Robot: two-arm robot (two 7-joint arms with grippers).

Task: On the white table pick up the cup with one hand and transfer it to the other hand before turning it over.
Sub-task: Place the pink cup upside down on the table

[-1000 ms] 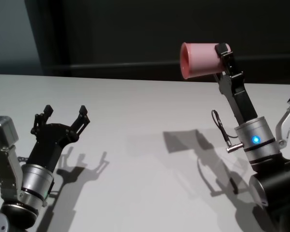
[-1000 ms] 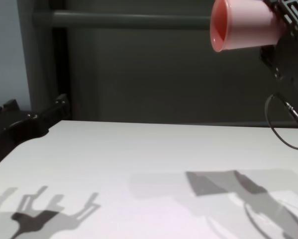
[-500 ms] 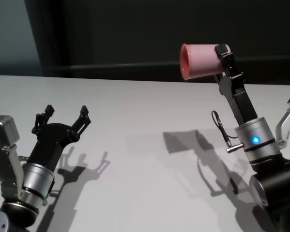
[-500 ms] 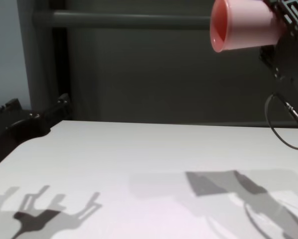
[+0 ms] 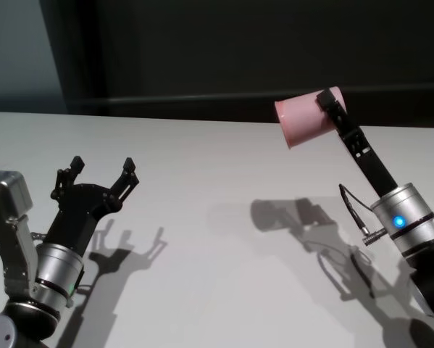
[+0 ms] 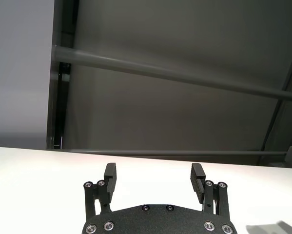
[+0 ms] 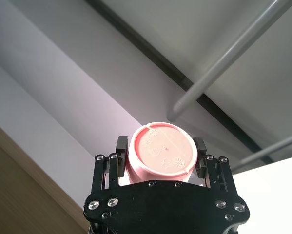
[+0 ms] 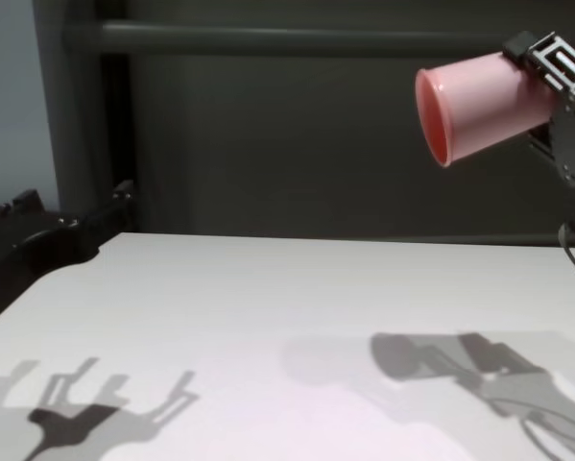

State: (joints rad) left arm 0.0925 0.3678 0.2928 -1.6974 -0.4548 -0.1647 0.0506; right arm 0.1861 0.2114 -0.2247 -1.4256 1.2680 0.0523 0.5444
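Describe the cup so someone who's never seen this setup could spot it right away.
Start at the white table, then look to its right side, where the right arm reaches up. The right tool holds the cup in the air near its base, lying nearly sideways with its mouth toward the left tool. It is the only pink thing among black and silver parts.

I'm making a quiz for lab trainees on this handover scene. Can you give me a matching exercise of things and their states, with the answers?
Things:
1. cup
2. left gripper
3. right gripper
4. white table

States:
A. open and empty, low over the table
B. shut on the cup near its base
C. held aloft on its side, mouth toward the robot's left
D. carries only shadows

Pairs: 1-C, 2-A, 3-B, 4-D
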